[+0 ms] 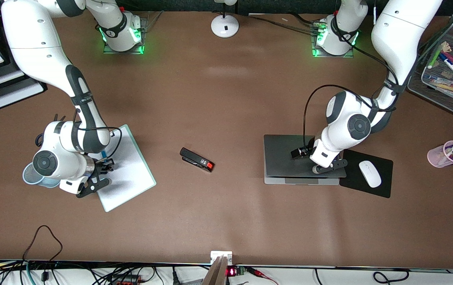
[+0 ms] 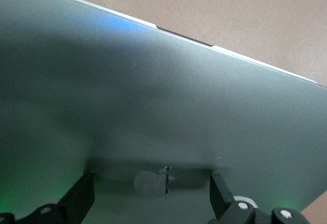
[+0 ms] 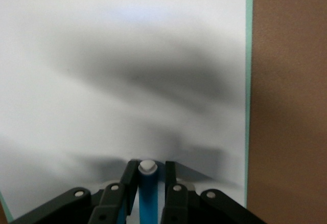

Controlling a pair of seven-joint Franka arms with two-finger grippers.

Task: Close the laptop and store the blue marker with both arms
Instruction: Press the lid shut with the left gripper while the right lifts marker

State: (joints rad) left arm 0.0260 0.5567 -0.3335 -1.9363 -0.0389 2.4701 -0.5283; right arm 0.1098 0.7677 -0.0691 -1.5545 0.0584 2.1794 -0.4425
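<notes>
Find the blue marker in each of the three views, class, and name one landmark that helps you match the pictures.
Front view: the blue marker shows as a sliver in the right gripper, over the whiteboard.
Left wrist view: not in it; only the laptop lid.
Right wrist view: clamped between the fingers, pale end up, at.
Shared landmark: the whiteboard's green edge.

Your front view looks down from high across the worktop [image 1: 226,111], facing both arm bases. The left wrist view sits close over the laptop [image 2: 163,111] lid; the right wrist view close over the whiteboard [image 3: 122,70]. The front view shows both.
</notes>
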